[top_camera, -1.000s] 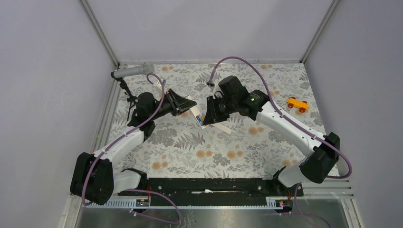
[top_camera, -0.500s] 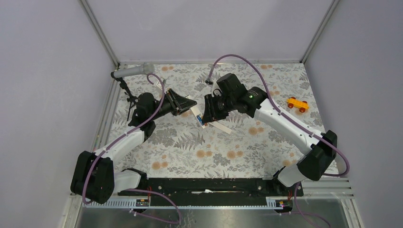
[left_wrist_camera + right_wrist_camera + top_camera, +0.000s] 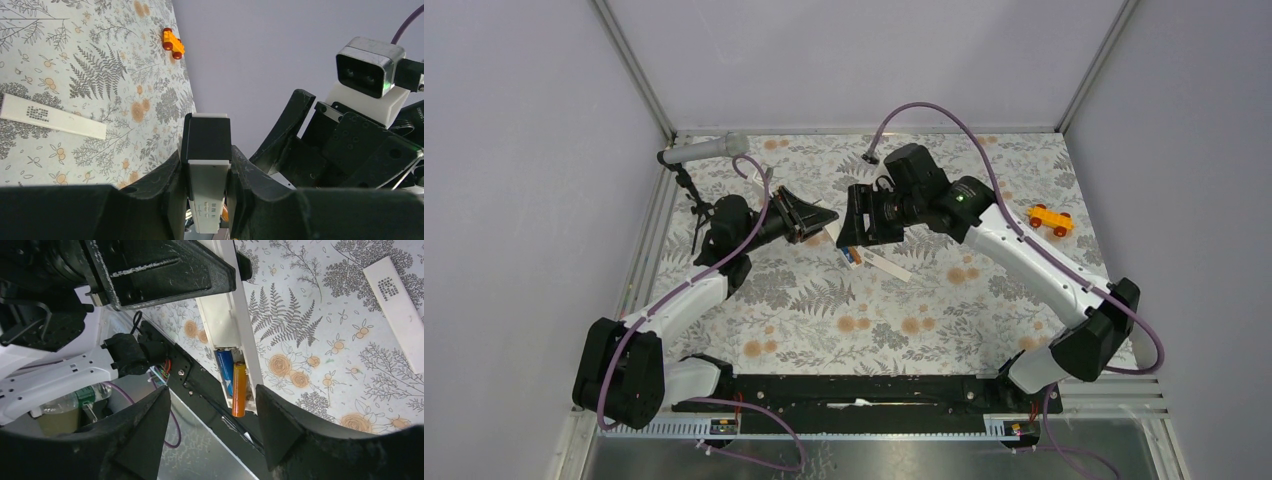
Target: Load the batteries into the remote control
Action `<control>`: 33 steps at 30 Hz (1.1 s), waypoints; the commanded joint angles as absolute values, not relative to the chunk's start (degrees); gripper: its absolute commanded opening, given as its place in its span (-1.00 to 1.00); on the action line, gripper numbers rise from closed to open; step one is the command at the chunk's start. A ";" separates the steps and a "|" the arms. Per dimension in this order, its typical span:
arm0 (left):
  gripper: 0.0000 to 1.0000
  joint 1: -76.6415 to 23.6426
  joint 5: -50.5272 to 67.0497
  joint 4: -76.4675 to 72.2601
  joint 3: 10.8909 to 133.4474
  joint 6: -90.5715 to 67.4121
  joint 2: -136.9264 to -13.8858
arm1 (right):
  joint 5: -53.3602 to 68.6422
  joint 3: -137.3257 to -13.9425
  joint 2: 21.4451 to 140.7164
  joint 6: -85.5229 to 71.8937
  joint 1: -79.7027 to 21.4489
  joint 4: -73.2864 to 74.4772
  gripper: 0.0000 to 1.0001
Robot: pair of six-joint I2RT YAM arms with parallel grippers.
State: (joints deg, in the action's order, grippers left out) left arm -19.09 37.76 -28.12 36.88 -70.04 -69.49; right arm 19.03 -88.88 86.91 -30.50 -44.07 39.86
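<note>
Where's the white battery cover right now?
Top view: the white cover lies on the floral mat near centre, just below the right gripper, beside the batteries in the remote control.

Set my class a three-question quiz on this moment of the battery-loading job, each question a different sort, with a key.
1. True or false: the left gripper is shut on the remote control.
2. Fill in: in the right wrist view, the blue battery lies in the remote's open slot beside a battery coloured ____.
3. The white cover is: A) clipped over the slot; B) lying flat on the table, apart from the remote; C) standing upright.
Key: 1 true; 2 orange; 3 B.
</note>
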 commanded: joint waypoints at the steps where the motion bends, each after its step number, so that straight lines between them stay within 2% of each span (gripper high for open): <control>1: -1.00 -19.32 38.28 -34.88 36.92 -73.90 -69.16 | 17.23 -88.58 82.54 -37.06 -43.06 36.92 0.45; 4: -1.00 -19.24 37.87 -37.17 36.98 -78.23 -69.17 | 15.74 -83.74 78.79 -40.27 -42.60 31.70 0.61; 13: -1.00 -19.25 35.48 -34.39 40.18 -86.20 -66.35 | 13.38 -78.35 71.96 -43.82 -42.47 21.78 0.75; 18: -1.00 -19.25 29.96 -38.69 36.54 -96.31 -63.68 | 12.90 -73.37 68.84 -47.58 -42.49 16.00 0.83; 24: -1.00 -19.25 25.27 -40.28 34.84 -100.48 -59.81 | 10.29 -70.03 65.46 -50.88 -42.54 10.93 0.93; 33: -1.00 -19.25 22.80 -41.36 35.23 -104.85 -58.57 | 16.27 -63.65 65.77 -61.75 -42.54 -4.73 0.96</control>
